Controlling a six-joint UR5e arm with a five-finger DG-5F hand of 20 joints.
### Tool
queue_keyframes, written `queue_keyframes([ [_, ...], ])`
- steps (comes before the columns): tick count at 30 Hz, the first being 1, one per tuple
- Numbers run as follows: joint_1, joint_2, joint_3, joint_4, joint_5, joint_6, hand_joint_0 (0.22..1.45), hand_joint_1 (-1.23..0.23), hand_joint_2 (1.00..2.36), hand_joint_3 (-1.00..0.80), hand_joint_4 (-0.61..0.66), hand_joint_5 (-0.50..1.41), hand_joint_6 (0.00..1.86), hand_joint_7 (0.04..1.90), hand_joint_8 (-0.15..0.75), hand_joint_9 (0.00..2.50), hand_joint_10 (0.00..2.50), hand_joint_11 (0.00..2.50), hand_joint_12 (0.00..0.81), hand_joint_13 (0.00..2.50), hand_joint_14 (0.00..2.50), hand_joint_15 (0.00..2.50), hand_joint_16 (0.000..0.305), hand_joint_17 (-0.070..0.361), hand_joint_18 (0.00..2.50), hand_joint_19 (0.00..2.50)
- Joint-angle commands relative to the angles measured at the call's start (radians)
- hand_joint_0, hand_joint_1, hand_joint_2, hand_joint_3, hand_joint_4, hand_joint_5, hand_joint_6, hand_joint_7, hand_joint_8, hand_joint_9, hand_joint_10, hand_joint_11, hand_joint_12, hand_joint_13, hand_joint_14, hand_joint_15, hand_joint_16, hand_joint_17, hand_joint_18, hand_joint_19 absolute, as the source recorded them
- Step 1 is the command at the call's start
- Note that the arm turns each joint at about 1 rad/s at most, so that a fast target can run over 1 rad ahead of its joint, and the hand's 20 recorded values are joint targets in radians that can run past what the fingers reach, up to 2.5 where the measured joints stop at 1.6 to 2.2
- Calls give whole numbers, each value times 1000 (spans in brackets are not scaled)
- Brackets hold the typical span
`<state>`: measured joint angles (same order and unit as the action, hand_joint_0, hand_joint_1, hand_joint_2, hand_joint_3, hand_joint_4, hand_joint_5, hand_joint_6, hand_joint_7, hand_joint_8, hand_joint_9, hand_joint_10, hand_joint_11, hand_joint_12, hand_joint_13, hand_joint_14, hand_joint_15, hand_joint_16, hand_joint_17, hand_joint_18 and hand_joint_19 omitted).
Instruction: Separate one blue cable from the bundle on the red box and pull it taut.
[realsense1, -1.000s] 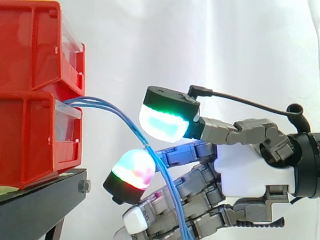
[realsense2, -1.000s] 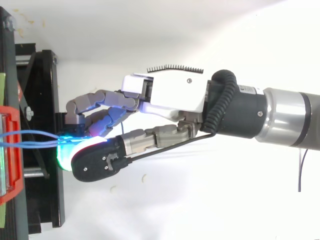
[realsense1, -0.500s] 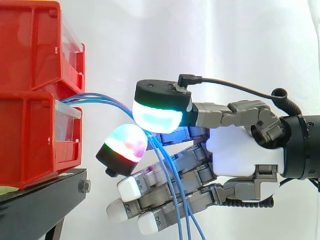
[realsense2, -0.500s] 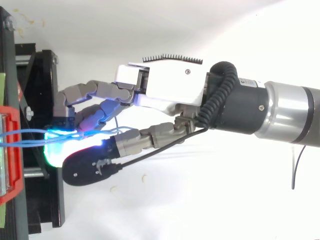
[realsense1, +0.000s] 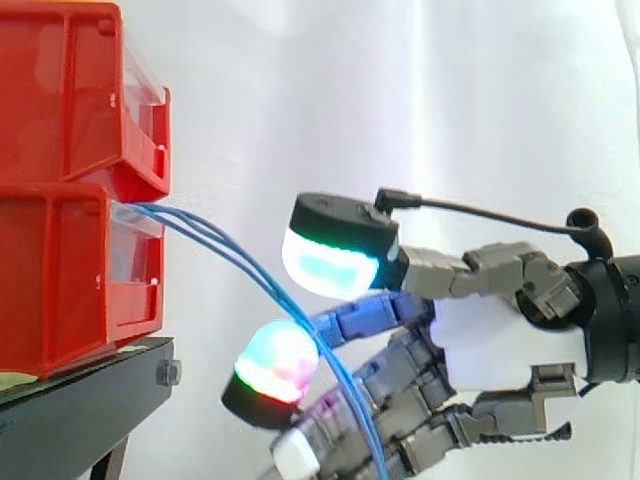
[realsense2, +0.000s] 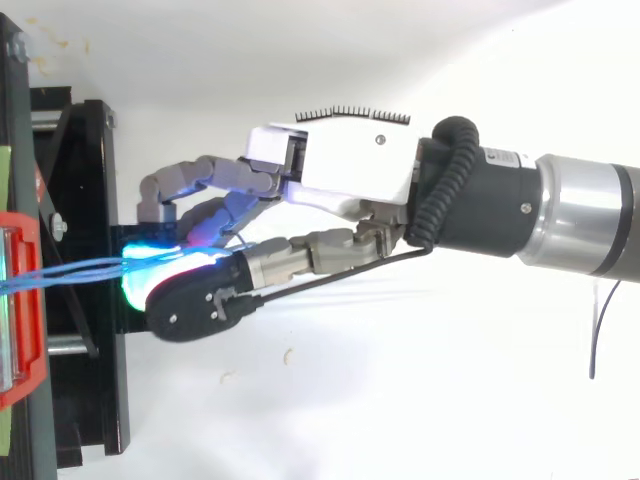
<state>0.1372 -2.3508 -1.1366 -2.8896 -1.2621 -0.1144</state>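
We see thin blue cables (realsense1: 200, 228) leaving front of lower red box (realsense1: 60, 270), strands close together, slanting down and right in steepening curve.

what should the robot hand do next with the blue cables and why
Probably pinch just one strand with the robot hand: the blue cables leave the red bin bunched and run together through the open gap between its glowing pads, none separated yet.
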Motion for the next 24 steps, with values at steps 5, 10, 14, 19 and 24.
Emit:
queue_keyframes([
  [5,-16,1,0,-53,1,-18,515,-420,1000,-500,250,-95,502,1214,345,866,9,363,408,670,8,257,54,122,681,353],
  [10,-19,1,26,-56,3,-21,541,-509,1002,-471,247,-90,502,1220,350,876,9,369,402,699,8,276,52,117,688,365],
  [14,-18,1,38,-53,3,-24,591,-493,1010,-362,133,-80,503,1225,321,911,10,367,384,704,9,283,49,111,680,386],
  [19,-16,1,67,-57,3,-34,606,-580,1014,-238,169,-79,503,1231,337,922,9,360,398,721,8,285,52,116,708,375],
  [24,-11,1,78,-94,1,-44,616,-714,1011,-172,194,-75,502,1276,359,932,11,370,418,748,8,278,55,124,758,348],
])
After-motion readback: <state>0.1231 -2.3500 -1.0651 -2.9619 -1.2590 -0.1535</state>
